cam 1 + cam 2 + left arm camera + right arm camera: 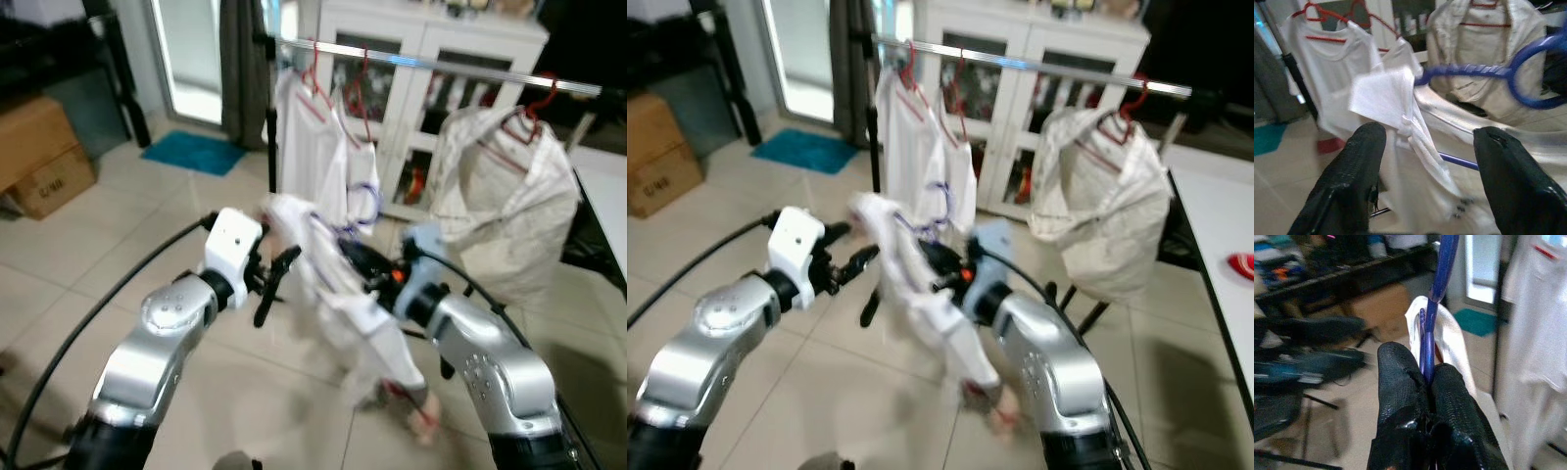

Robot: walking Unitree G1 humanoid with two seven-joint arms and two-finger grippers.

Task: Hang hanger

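**A:** Where is the blue plastic hanger [1436, 293] relative to the long silver clothes rail [441, 63]?

**B:** Below it and nearer the robot, not on it. The hanger carries a white cloth garment [338, 294] that droops toward the pale tiled floor [147, 225]. The right gripper [1427, 377] has its two black fingers pressed together on the hanger's thin blue bar, as the right wrist view shows.

**A:** And the left gripper [272, 284]?

**B:** It sits just beside the garment, on the robot's left of it and below the rail. Its fingers [1352, 171] stand apart with nothing between them; in the left wrist view the white cloth and the hanger's blue loop [1533, 73] lie beyond the gap.

**A:** What hangs on the rail?

**B:** Two white shirts on red hangers [313, 127] toward its left end, and a cream shirt on a red hanger [505, 186] toward its right end. Behind the rail stands a white glass-door cabinet [431, 39]. Left of the rail, well apart, are a teal floor mat [193, 153] and brown cardboard boxes [44, 157].
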